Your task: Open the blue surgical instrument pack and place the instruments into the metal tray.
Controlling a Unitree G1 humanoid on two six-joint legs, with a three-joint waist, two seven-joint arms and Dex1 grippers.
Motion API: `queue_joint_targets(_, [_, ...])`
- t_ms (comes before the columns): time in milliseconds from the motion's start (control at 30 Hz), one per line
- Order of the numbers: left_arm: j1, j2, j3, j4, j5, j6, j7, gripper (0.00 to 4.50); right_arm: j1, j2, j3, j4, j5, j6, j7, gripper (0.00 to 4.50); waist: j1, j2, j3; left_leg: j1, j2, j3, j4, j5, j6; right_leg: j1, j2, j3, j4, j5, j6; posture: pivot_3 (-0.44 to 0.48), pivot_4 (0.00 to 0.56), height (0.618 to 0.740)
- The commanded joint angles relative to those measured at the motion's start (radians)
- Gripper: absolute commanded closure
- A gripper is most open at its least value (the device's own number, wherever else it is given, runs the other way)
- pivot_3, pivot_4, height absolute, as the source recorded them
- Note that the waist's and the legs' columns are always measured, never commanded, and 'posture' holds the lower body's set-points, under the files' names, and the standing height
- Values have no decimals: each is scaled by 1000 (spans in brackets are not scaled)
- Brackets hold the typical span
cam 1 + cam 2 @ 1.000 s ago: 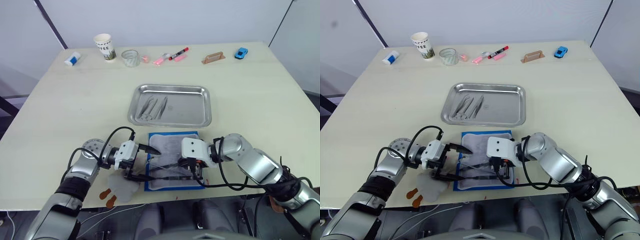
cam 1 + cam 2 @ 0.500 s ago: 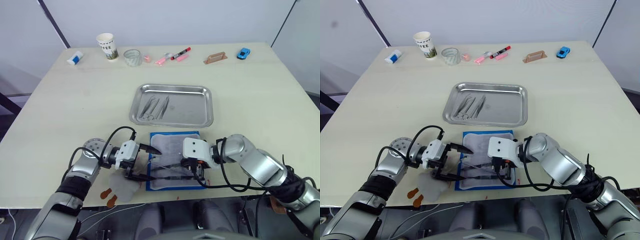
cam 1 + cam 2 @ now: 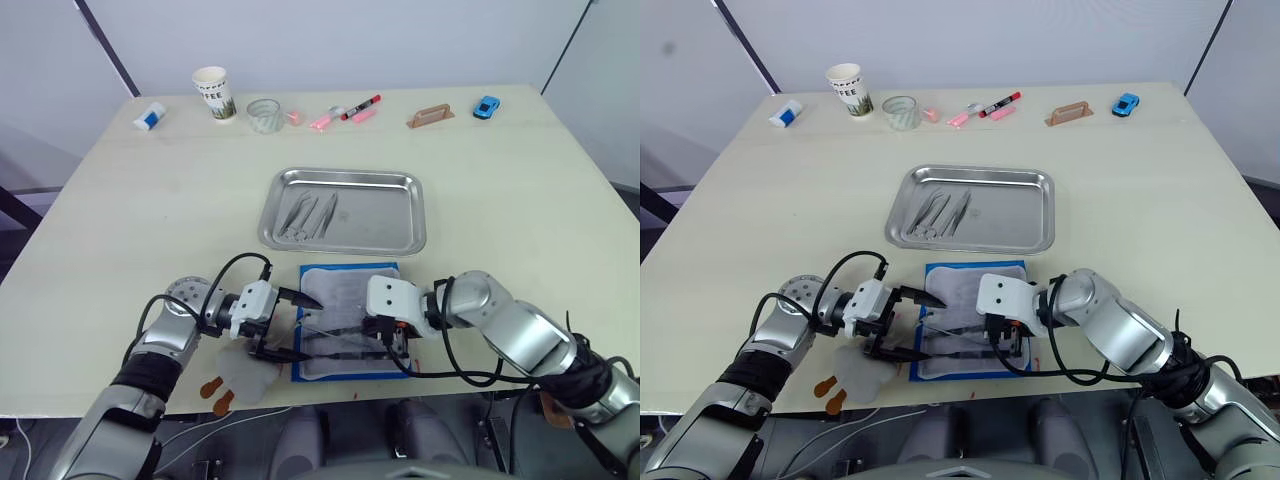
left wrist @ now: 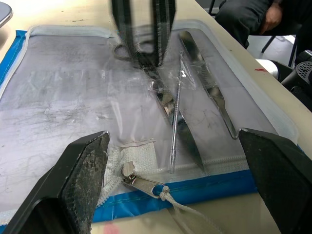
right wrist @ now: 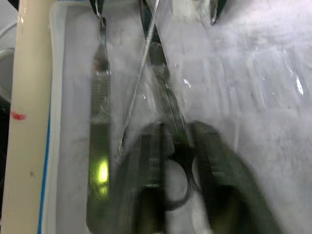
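Surgical pack work sits partway through. The blue surgical instrument pack (image 3: 348, 322) lies unzipped and flat in the lower centre of the head view, pale lining up, just below the metal tray (image 3: 408, 212), which holds a few slim instruments (image 3: 308, 215) in its left half. More remain on the lining under a clear film: in the left wrist view, ring-handled scissors (image 4: 163, 100), a thin probe (image 4: 176, 109) and a flat handle (image 4: 207, 87) lie side by side, with the zipper pull (image 4: 141, 178) at the blue border near the camera.

The right gripper (image 5: 176, 161) is down over the pack at lower centre-right of the head view, its two fingers drawn close on either side of the scissors' ring end; whether they actually pinch the metal cannot be told from the blurred wrist view. The left gripper (image 3: 288, 326) rests at the pack's left edge with its fingers spread wide, one near the upper part of the pack and one near the lower, holding nothing.

Judged from this layout, opening is done and a first batch is delivered; the scissors, probe and flat handle are yet to be lifted across to the tray. The film over them may snag a lift.
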Motion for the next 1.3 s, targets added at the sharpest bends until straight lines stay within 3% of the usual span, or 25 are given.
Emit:
queue_joint_targets(33, [30, 18, -26, 47, 57, 25, -41, 0, 11, -19, -3, 13, -15, 11, -18, 2597, 0, 0, 0, 0, 0, 0, 0, 0, 0, 0, 0, 0, 0, 0, 0, 0, 150, 737])
queue_joint_targets(433, [22, 16, -27, 55, 61, 21, -40, 0, -7, -22, -2, -9, 14, 72, -21, 2597, 0, 0, 0, 0, 0, 0, 0, 0, 0, 0, 0, 0, 0, 0, 0, 0, 150, 737])
queue_joint_targets(767, [14, 8, -27, 65, 63, 15, -40, 0, 12, -40, -57, 0, 38, -8, -18, 2597, 1, 0, 0, 0, 0, 0, 0, 0, 0, 0, 0, 0, 0, 0, 0, 0, 150, 737])
queue_joint_targets(900, [15, 6, -24, 66, 64, 12, -40, 0, 29, -22, -110, -1, 61, -56, -29, 2597, 1, 0, 0, -1, 0, 0, 0, 0, 0, 0, 0, 0, 0, 0, 0, 0, 150, 737])
queue_joint_targets(1133, [13, 5, -20, 42, 61, 26, -39, 0, 98, -65, -193, -5, 121, -299, 77, 2597, 0, 0, 0, 0, 0, 0, 0, 0, 0, 0, 0, 0, 0, 0, 0, 0, 150, 737])
queue_joint_targets(1300, [11, 5, -17, 21, 58, 40, -38, 0, 136, -85, -241, -8, 156, -361, 116, 2597, 0, 0, 0, 0, 0, 0, 0, 0, 0, 0, 0, 0, 0, 0, 0, 0, 150, 737])
